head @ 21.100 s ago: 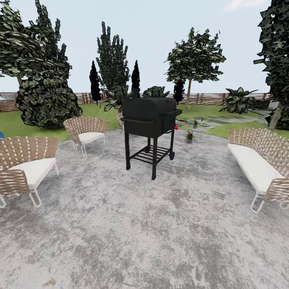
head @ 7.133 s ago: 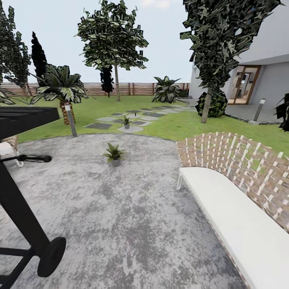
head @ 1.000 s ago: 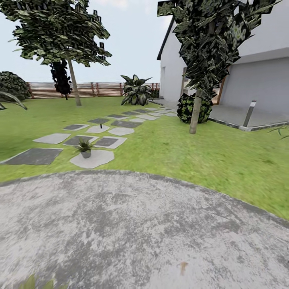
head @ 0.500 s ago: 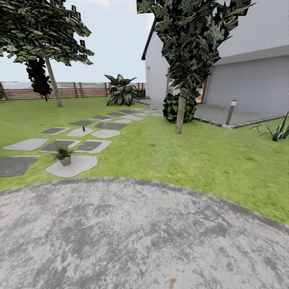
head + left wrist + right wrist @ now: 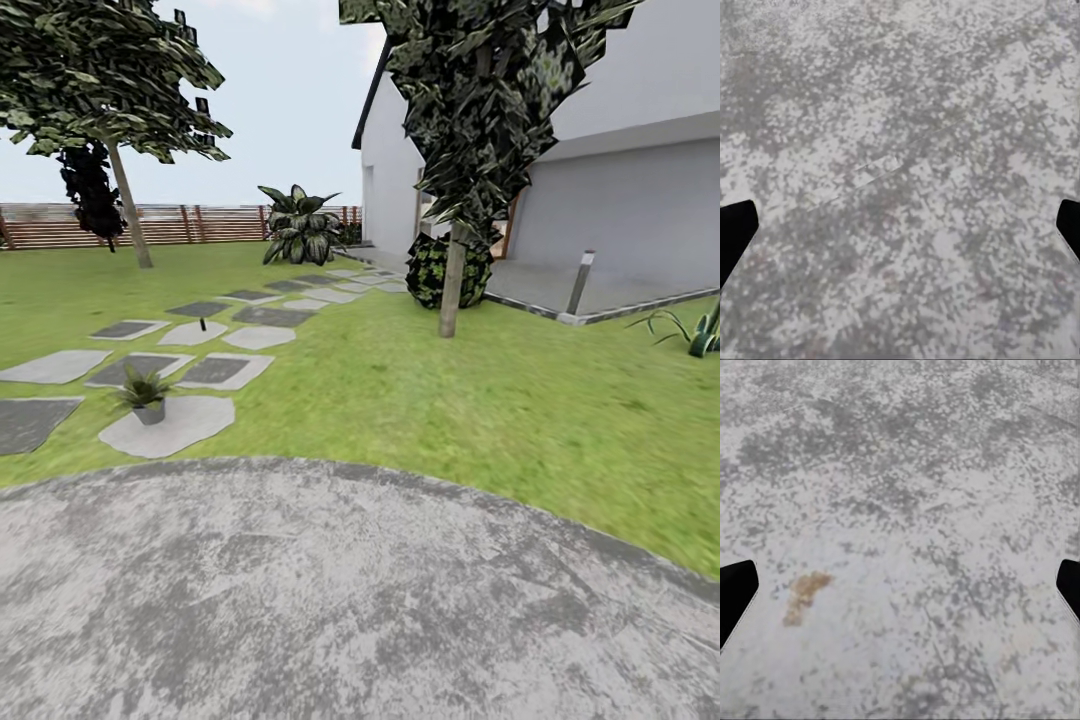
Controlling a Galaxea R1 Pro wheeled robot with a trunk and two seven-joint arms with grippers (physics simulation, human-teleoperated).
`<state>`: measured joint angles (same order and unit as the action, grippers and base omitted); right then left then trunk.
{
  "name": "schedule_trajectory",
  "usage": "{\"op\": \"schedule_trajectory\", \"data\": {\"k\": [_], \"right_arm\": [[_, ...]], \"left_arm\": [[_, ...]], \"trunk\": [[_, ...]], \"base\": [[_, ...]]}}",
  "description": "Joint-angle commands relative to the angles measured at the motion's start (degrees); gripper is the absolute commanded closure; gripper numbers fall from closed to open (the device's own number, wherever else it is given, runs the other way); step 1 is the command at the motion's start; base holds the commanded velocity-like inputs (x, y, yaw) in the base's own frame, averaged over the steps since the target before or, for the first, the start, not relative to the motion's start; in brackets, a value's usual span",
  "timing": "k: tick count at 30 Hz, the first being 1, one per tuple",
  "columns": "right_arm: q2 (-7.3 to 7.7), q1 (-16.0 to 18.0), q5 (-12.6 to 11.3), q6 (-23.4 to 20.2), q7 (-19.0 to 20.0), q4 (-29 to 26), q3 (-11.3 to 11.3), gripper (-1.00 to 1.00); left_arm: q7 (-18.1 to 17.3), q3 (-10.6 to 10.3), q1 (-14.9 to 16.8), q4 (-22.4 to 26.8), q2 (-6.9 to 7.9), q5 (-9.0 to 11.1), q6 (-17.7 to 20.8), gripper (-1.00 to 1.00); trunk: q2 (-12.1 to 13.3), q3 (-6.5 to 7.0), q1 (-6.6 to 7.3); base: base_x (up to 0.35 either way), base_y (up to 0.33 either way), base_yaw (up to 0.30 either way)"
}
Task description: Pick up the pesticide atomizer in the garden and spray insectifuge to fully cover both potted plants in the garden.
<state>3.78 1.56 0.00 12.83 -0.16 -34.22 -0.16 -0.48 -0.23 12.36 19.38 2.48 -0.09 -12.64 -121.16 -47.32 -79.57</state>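
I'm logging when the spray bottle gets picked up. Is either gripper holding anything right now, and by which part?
Nothing is held. The left gripper and right gripper are both open, with bare grey paving between their fingertips.

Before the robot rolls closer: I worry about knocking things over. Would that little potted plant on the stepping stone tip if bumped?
Probably, yes. The potted plant sits in a small pot with leaves spreading wider than its base, so it looks light. It stands free on a flat stepping stone, so a nudge would likely slide it first.
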Motion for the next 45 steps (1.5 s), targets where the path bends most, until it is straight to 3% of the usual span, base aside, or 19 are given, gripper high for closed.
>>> {"op": "schedule_trajectory", "data": {"k": [1, 26, 45], "right_arm": [[0.00, 0.03, 0.00, 0.18, -0.02, 0.03, -0.01, -1.00], [0.00, 0.03, 0.00, 0.25, -0.02, -0.05, -0.01, -1.00], [0.00, 0.03, 0.00, 0.26, -0.02, -0.04, -0.01, -1.00]], "left_arm": [[-0.05, -0.03, 0.03, -0.04, 0.00, -0.05, -0.19, -1.00], [-0.05, -0.11, 0.03, -0.04, -0.10, -0.42, -0.19, -1.00], [-0.05, -0.12, 0.03, -0.04, -0.10, -0.44, -0.19, -1.00]], "trunk": [[-0.02, -0.05, -0.03], [-0.02, -0.05, -0.03], [-0.02, 0.03, -0.03]], "base": [[0.340, 0.000, 0.000], [0.340, 0.000, 0.010], [0.340, 0.000, 0.259]]}}
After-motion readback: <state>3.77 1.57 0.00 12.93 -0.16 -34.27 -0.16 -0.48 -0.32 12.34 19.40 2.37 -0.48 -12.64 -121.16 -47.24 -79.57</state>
